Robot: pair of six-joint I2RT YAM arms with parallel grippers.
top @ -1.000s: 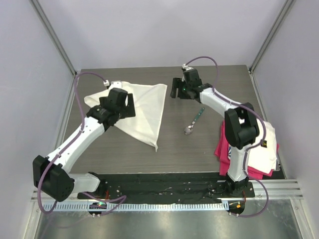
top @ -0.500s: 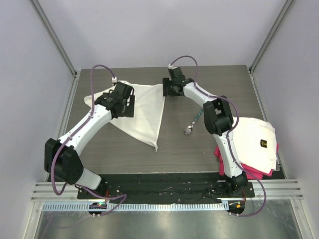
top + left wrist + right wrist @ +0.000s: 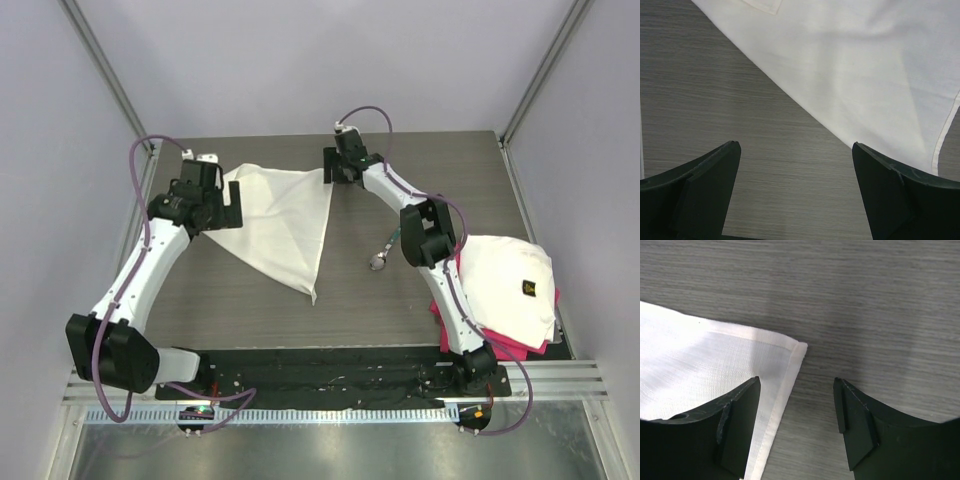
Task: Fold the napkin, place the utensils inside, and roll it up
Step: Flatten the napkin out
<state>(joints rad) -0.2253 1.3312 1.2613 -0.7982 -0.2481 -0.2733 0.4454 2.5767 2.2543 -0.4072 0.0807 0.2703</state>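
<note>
napkin (image 3: 280,215) folded (triangle), R claw (image 3: 796,383) over corner

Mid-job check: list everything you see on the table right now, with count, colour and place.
napkin: one, cream-white, folded into a triangle, far left-centre of the table
spoon: one, silver bowl with teal handle, right of the napkin, partly hidden by the right arm
folded cloth with dark logo: one, white, right edge, on top of the pink cloth
pink cloth: at least one, pink, right edge, mostly covered
table: one, dark wood-grain
left claw: one, black, open, over bare table beside the napkin's left edge
right claw: one, black, open, over the napkin's far right corner
</note>
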